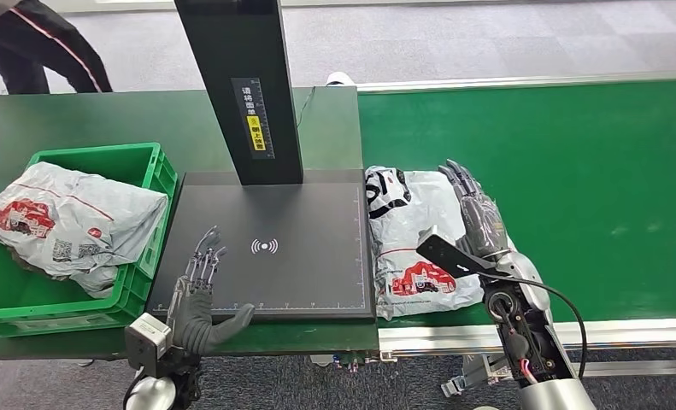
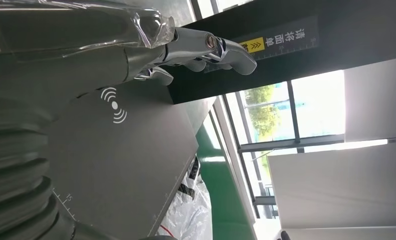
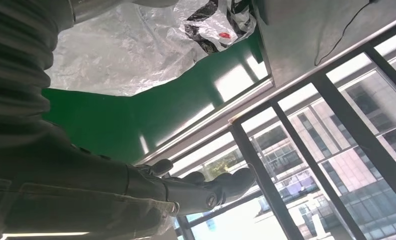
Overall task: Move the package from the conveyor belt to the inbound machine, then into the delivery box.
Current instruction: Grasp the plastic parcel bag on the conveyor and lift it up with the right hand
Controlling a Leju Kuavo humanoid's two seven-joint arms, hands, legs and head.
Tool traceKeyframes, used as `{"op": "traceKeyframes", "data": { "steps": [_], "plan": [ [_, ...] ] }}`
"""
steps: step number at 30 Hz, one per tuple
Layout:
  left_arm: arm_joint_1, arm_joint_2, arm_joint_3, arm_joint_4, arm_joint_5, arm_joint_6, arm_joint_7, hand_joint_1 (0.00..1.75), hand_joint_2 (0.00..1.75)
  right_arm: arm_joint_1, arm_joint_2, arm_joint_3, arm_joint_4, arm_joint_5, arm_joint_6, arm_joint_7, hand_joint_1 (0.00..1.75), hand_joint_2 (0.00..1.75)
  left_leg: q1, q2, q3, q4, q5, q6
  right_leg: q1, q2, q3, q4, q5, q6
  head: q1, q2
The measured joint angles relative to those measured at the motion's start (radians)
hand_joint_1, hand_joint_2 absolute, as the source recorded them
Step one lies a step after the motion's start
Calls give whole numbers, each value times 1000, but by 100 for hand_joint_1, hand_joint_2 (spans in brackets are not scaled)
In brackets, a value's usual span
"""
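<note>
At the left end of the dark green counter sits a green delivery box, holding a crumpled grey-white bagged parcel with red print. Just beside the box, the flat black inbound machine lies at the counter's front edge, with a dark upright post rising from its back edge. The left hand hovers over the machine's front-left corner, fingers apart and holding nothing. Past the machine's right edge, the package, a white plastic bag with black and red print, lies on the green conveyor belt near its front edge, seemingly touching the machine's side. The right hand lies along the package's right edge with fingers stretched out straight and apart; whether it actually touches the bag I cannot tell. A person's dark-trousered legs stand beyond the counter's far-left corner.
</note>
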State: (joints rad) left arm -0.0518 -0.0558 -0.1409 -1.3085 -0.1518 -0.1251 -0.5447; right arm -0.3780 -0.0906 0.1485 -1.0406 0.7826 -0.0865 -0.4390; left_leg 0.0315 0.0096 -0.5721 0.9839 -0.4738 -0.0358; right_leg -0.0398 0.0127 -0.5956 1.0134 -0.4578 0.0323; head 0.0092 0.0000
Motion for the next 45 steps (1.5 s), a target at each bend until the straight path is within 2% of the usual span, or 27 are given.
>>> {"op": "traceKeyframes", "data": {
  "steps": [6,14,17,20,24,27,39,41,43,45],
  "plan": [
    [15,2,10,-17,-1,3,0,0,175,-39,-10,19,52,20,-4,48,0,175,0,0,0,0,0,0,0,0,0,0,0,0,0,0],
    [40,1,18,-47,-3,16,12,0,175,-105,-22,43,170,104,-58,238,0,175,0,0,0,0,0,0,0,0,0,0,0,0,0,0],
    [47,0,23,-59,-6,18,21,0,175,-125,-26,47,212,128,-32,305,0,175,0,0,0,0,0,0,0,0,0,0,0,0,0,0],
    [51,0,27,-64,-7,17,25,0,175,-135,-33,56,253,145,42,340,0,175,0,0,0,0,0,0,0,0,0,0,0,0,0,0],
    [50,0,29,-63,-8,17,26,0,175,-141,-46,93,324,165,190,355,0,175,0,0,0,0,0,0,0,0,0,0,0,0,0,0],
    [39,0,29,-56,-11,18,27,0,175,-142,-54,128,378,165,254,339,0,175,0,0,0,0,0,0,0,0,0,0,0,0,0,0],
    [-2,1,25,-21,-7,21,38,0,175,-169,-56,187,466,113,312,325,0,175,0,0,1,0,0,0,0,0,0,0,0,0,0,0],
    [-3,1,23,-19,-5,22,39,0,175,-168,-57,193,466,104,320,328,49,175,0,0,1,0,0,0,0,0,0,0,0,0,0,0],
    [-3,1,20,-16,-2,24,40,0,175,-168,-58,198,467,95,331,331,136,175,0,0,1,0,0,0,0,0,0,0,0,0,0,0],
    [-3,2,17,-13,-1,27,41,0,175,-169,-60,203,468,89,340,331,175,175,0,0,1,0,0,0,0,0,0,0,0,0,0,0]
  ]
}}
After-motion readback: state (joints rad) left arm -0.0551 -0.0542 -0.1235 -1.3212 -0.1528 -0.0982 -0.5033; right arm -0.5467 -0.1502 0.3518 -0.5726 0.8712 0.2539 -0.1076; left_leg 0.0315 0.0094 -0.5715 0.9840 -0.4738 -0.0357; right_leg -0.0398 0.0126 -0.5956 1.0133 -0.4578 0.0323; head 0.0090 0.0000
